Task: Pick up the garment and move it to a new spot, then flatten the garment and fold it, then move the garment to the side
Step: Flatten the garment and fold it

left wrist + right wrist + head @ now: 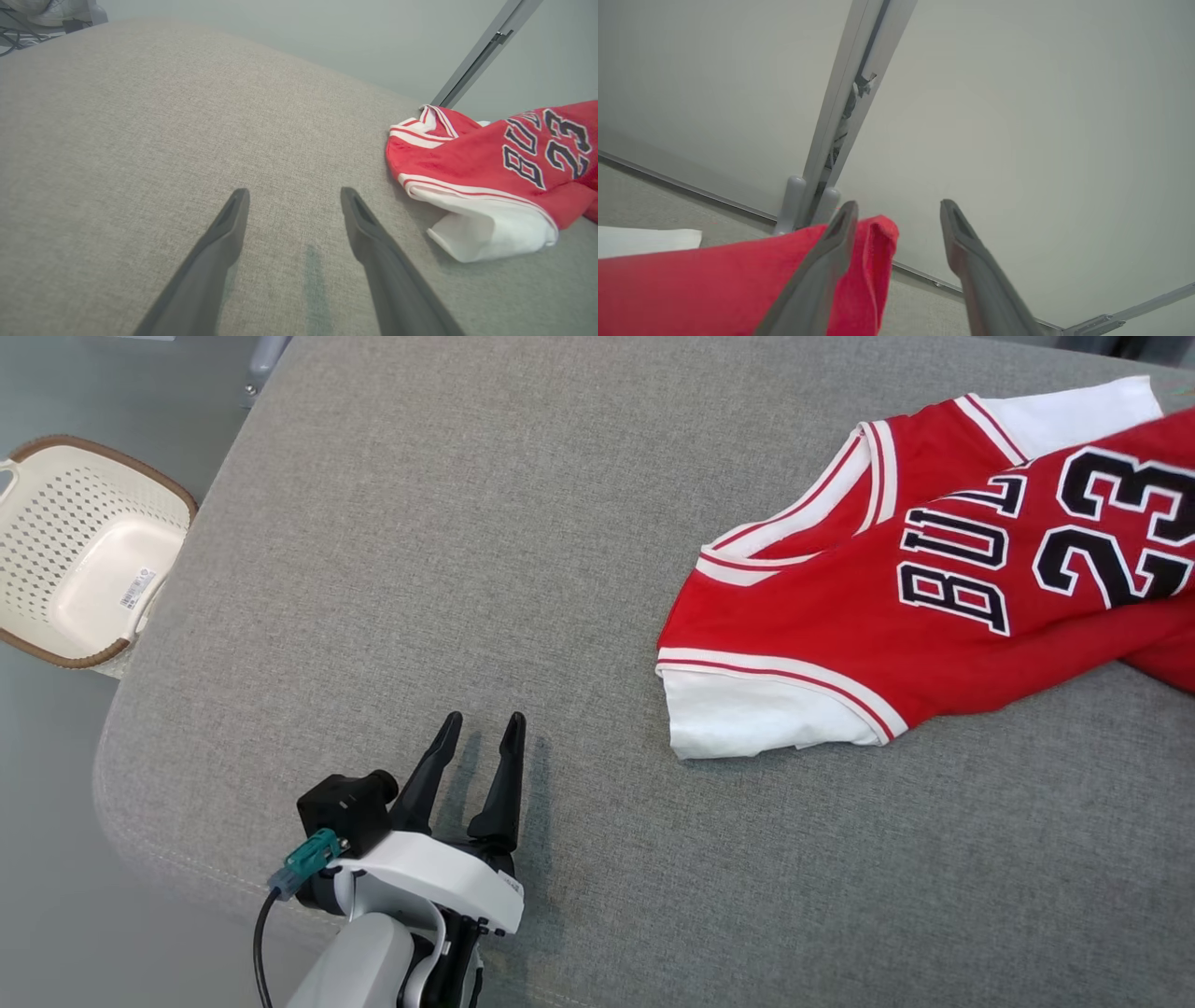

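The garment (840,616) is a red jersey with white sleeves and dark lettering, lying rumpled at the right of the grey padded surface (420,569) and running off the right edge of the head view. My left gripper (484,721) stands open over bare fabric, well to the left of the jersey. In the left wrist view that gripper (294,193) has nothing between its fingers, and the jersey (467,158) lies to its right. My right gripper (899,205) is open; a fold of the red garment (714,280) hangs against its left finger.
A cream perforated basket (84,551) with a brown rim stands on the floor beyond the surface's left edge. The left and middle of the grey surface are bare fabric. A pale wall with a metal post (845,93) rises behind the right gripper.
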Available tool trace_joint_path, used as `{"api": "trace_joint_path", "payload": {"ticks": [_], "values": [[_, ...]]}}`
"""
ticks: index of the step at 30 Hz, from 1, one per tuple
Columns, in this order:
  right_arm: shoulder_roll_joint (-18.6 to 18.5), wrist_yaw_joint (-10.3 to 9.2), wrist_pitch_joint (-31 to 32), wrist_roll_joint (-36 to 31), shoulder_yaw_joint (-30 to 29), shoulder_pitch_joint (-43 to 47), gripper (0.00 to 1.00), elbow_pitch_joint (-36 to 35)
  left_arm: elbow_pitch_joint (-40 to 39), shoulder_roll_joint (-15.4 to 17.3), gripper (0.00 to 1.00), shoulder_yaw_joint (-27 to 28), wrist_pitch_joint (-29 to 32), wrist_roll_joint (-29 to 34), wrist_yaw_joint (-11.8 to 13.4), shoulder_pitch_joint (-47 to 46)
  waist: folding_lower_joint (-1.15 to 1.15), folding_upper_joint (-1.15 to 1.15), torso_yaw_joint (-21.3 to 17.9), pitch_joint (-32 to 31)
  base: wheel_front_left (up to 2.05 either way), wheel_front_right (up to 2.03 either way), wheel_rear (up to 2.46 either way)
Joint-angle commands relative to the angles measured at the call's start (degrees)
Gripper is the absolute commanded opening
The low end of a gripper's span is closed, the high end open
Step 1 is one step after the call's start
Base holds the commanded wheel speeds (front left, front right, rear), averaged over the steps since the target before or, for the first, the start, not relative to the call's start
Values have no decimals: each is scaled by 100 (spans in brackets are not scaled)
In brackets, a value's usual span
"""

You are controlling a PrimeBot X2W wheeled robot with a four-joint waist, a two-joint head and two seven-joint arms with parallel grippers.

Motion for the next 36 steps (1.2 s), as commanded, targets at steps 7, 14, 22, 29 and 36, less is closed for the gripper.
{"api": "trace_joint_path", "payload": {"ticks": [7, 14, 22, 29, 36], "values": [[490, -3, -339, -113, -67, 273, 100, 394, 7, 28, 100, 71, -16, 54, 67, -87, 0, 0, -237, -65, 0, 0, 0], [1099, -2, -1070, 151, -123, 722, 100, 411, 29, 28, 100, 233, -15, 192, 42, -57, 0, 0, -781, -397, 0, 0, 0], [1696, -2, -1371, 616, -167, 1690, 100, -332, 121, 31, 100, 361, -15, 308, 13, 100, 0, 0, -1360, -825, 0, 0, 0], [2133, -2, -1385, 981, -582, 2890, 100, -1598, 282, 25, 100, 437, -15, 479, 2, 271, 0, 0, -1722, -1088, 0, 0, 0], [2592, -2, -1368, 851, -1094, 3859, 100, -2524, 789, 41, 100, 367, -15, 1022, -127, 335, 0, 0, -1953, -1157, 0, 0, 0]]}}
